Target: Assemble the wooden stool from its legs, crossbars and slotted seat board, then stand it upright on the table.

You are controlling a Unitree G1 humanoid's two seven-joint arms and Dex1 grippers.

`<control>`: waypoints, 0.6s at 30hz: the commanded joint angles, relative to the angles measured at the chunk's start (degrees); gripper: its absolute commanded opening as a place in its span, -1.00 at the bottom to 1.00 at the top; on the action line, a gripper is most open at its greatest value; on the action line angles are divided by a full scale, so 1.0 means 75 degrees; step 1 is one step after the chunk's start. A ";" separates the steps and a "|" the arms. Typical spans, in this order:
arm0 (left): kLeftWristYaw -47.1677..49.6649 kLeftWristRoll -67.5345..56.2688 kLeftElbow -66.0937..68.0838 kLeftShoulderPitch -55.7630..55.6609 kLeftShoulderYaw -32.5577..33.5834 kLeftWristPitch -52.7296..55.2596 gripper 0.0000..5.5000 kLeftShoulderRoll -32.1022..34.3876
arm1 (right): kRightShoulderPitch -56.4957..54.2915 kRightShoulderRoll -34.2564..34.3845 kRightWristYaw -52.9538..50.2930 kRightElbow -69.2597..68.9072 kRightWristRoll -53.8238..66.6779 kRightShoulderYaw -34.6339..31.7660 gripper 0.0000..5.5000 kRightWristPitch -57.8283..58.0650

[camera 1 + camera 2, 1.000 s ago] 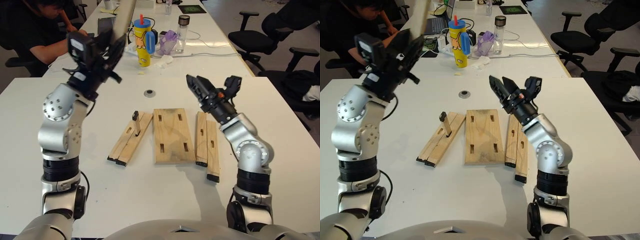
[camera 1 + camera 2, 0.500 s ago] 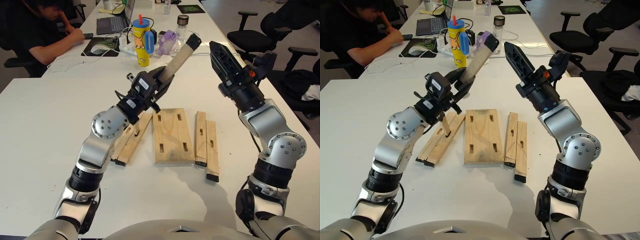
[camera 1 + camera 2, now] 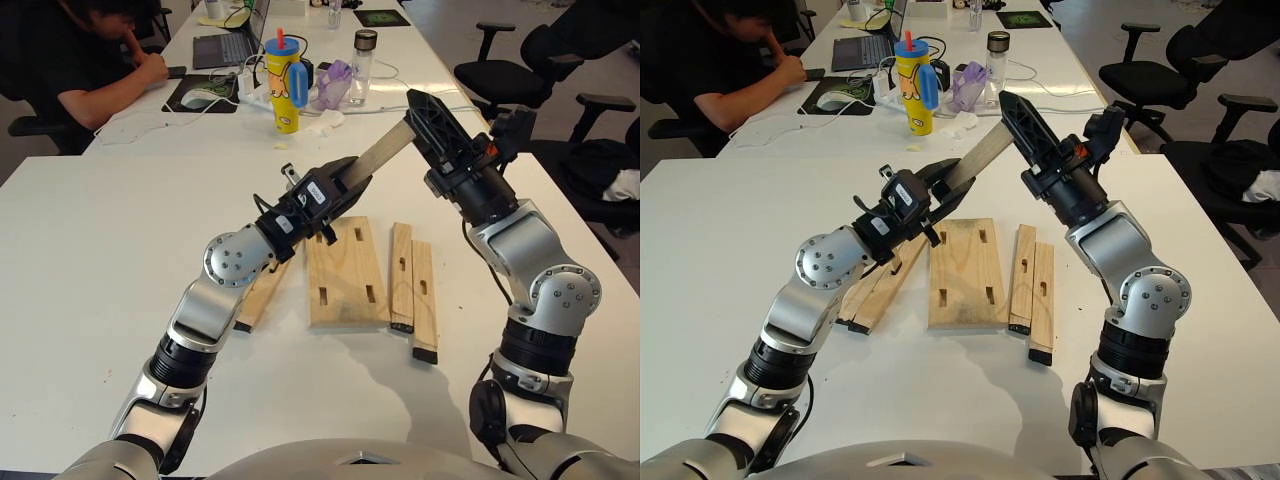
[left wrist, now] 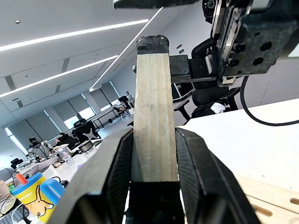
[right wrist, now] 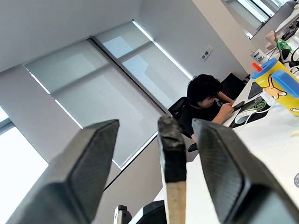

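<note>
As the left jaws clench one end of a leg (image 3: 385, 155), the piece slants upward in the air over the seat board (image 3: 345, 270). Its black-capped tip (image 5: 170, 140) lies between the closing right jaws, which straddle it with a gap on each side and do not touch it. The seat board lies flat near the middle of the bench (image 3: 100, 260), slots upward. Two slotted bars (image 3: 414, 285) lie side by side just to its right. A further wooden pair (image 3: 258, 300) lies to its left, partly under the left arm (image 3: 225, 270).

Probable hazards: the right jaws appear to reach only the capped tip, so a closure here would give a shallow hold. The leg could then pivot or slip out once the left jaws let go, dropping onto the seat board. A closure off the centre line could push the leg sideways against the left grasp.

The bench is white and smooth. Behind it a second bench carries a yellow cup (image 3: 284, 80), a bottle (image 3: 364, 60) and a laptop (image 3: 225, 45). Office chairs (image 3: 500, 70) stand to the right.
</note>
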 commanded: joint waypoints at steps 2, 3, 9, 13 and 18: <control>-0.0098 0.0099 0.0088 0.0046 0.0035 -0.0023 -0.52 -0.0016 | 0.0056 -0.0139 -0.0021 0.0031 0.0020 0.0068 -0.30 -0.0036; -0.0109 0.0105 0.0096 0.0045 0.0027 -0.0023 -0.52 -0.0023 | 0.0064 -0.0137 -0.0032 0.0036 0.0067 0.0060 -0.34 -0.0051; -0.0189 0.0063 0.0163 0.0075 0.0064 -0.0001 -0.52 -0.0015 | 0.0077 -0.0190 0.0018 0.0025 0.0091 0.0070 -0.68 -0.0070; -0.0157 0.0123 0.0249 0.0039 0.0121 -0.0023 -0.52 -0.0025 | 0.0113 -0.0204 0.0037 0.0031 0.0050 0.0122 -0.81 -0.0066; 0.0006 -0.0157 0.0207 0.0094 0.0321 -0.0010 -0.52 -0.0340 | 0.0234 -0.0284 0.0074 0.0157 -0.0592 0.0267 -0.82 -0.0185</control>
